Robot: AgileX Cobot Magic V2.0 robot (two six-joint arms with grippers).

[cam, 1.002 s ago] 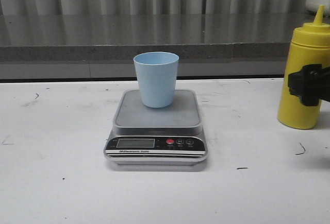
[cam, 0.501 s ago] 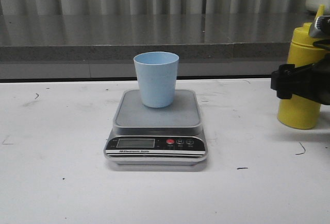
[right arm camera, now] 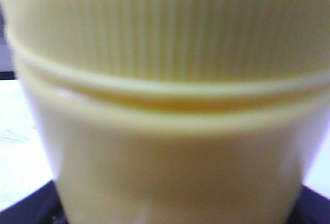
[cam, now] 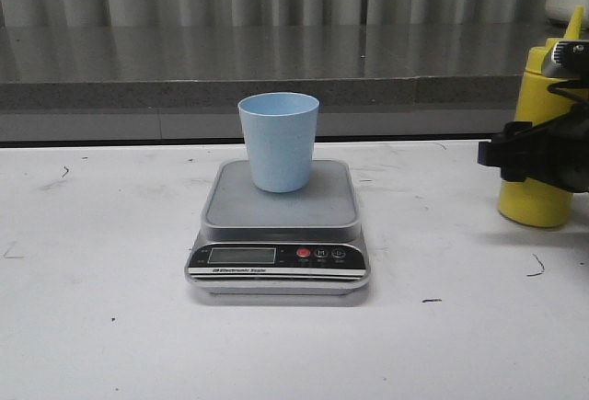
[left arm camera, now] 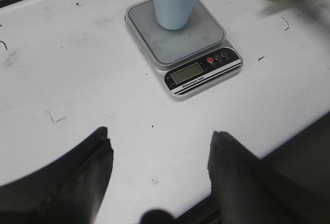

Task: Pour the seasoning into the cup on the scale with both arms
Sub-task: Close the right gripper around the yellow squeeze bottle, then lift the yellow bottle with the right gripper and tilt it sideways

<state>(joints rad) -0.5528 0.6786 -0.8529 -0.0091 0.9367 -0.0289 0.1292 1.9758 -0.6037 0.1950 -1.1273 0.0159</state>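
The pale blue cup (cam: 279,141) stands upright on the grey platform of the silver scale (cam: 279,234), also visible in the left wrist view as cup (left arm camera: 175,0) on scale (left arm camera: 185,54). The yellow seasoning bottle (cam: 537,193) stands at the far right with its cone nozzle up. My right gripper (cam: 502,156) reaches in from the right and is shut on its middle. In the right wrist view the bottle (right arm camera: 165,131) fills the frame, blurred. My left gripper (left arm camera: 160,141) hangs open over bare table, nearer than the scale, with nothing between its fingers.
A grey ledge (cam: 276,92) runs along the back of the white table (cam: 101,308). The table's near edge (left arm camera: 289,141) shows beside the left gripper. The scale's display is blank.
My right gripper has slid left across the bottle until its fingertip passes the bottle's left side. The bottle has shifted slightly. Cup, scale and left arm have not moved.
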